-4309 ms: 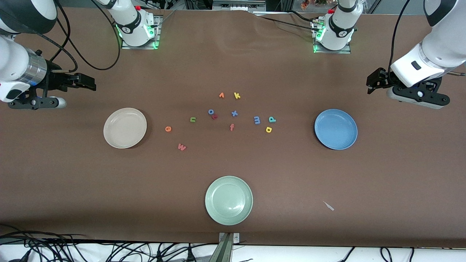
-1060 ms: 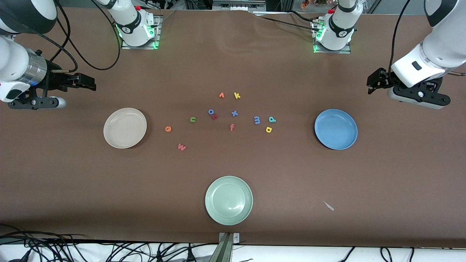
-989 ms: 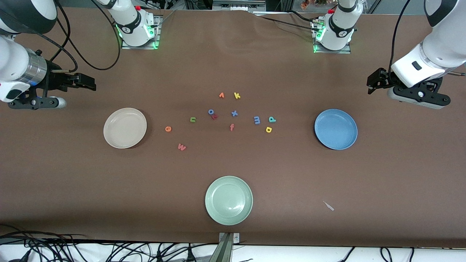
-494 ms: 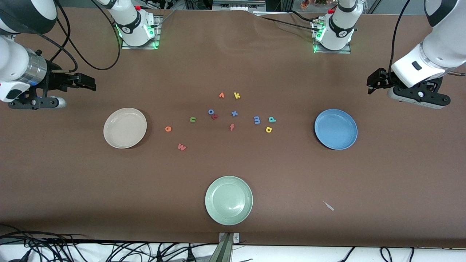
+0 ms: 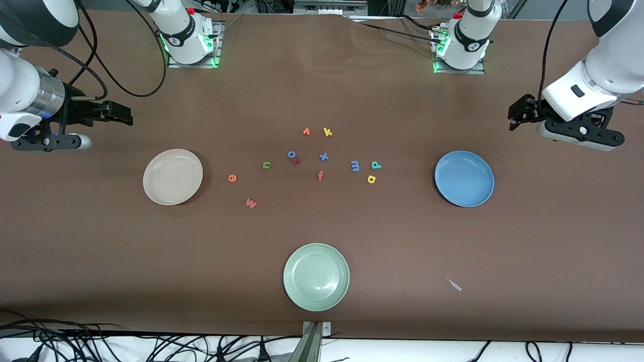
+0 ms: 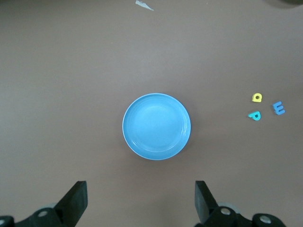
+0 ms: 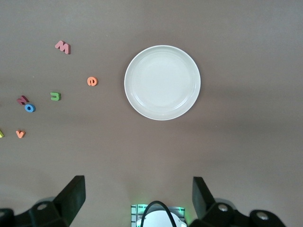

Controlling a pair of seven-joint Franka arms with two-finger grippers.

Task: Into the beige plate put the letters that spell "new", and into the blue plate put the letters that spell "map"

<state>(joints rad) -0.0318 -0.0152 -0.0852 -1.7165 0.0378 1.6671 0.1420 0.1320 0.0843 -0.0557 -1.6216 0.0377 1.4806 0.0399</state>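
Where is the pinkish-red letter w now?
In the front view, the pinkish-red w lies on the table, nearer the camera than the orange e, beside the beige plate.

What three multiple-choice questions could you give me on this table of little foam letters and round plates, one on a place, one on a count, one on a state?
1. Where does the pinkish-red foam letter w lie?
A. In the pale green plate
B. On the table, nearer to the front camera than the orange foam letter e
C. In the blue plate

2. How many round plates are on the table?
A. Two
B. Three
C. Four

3. What does the round cream-beige plate hold?
A. Nothing
B. The green n
C. Three letters

Answers: 1 B, it shows lower than the e; 2 B, beige, round medium-blue plate and round pale green plate; 3 A, its inside is bare.
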